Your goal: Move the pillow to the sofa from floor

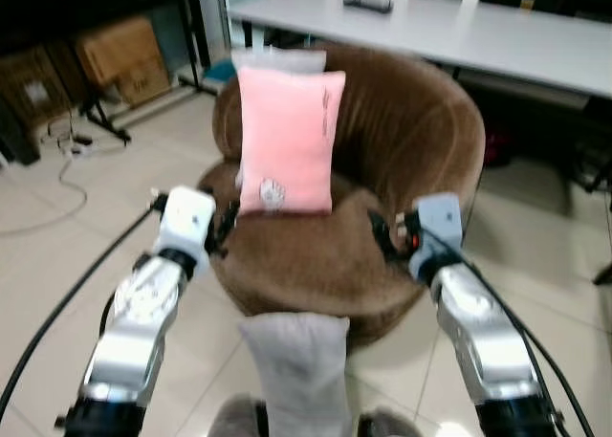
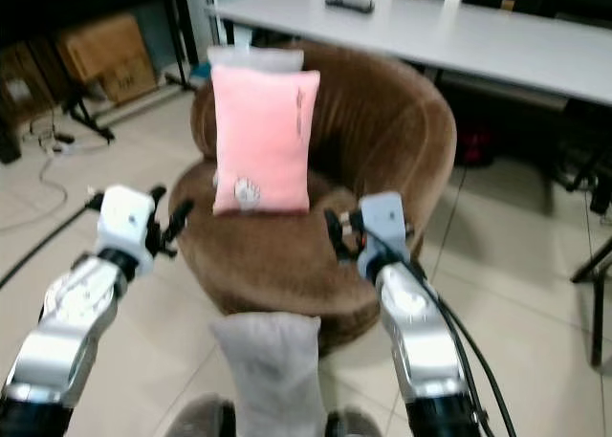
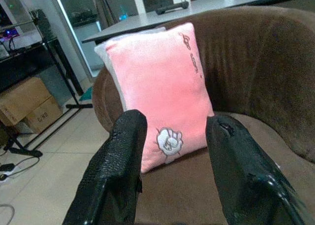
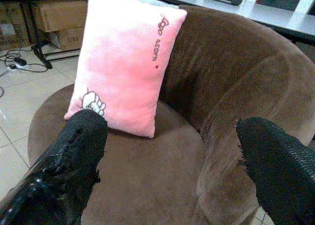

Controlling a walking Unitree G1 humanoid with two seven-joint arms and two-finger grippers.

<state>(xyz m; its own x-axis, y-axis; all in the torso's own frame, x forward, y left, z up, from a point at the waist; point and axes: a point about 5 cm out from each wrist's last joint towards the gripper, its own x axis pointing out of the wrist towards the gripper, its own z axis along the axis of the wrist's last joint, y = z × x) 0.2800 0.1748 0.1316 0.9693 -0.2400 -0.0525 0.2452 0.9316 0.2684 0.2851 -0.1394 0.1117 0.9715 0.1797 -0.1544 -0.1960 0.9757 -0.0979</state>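
A long grey table [image 1: 497,35] stands behind a round brown sofa [image 1: 402,141], a low tub-shaped seat with a curved back, set on a pale tiled floor [image 1: 57,255]. Off to the robot's left, cardboard boxes [image 1: 120,54] sit under dark shelving, with a cable [image 1: 67,184] trailing over the tiles nearby. The pink pillow [image 1: 287,141] is on the sofa seat, standing upright and leaning back against the backrest on the robot's left side of the seat, with a small white motif near its lower edge and dark lettering near its upper corner. A second, pale pillow [image 1: 277,59] peeks out just behind its top. A grey pillow on the floor in front of the sofa shows low in the head views, between the two silver arms. The left gripper [image 3: 172,156] hovers just beside the sofa's left front edge, its two black fingers [image 3: 120,171] spread apart and holding nothing, aimed at the pillow. The right gripper [image 4: 167,151] hangs over the sofa's right front rim, its fingers [image 4: 74,151] spread wide and empty. A small dark device [image 1: 368,2] lies on the table.
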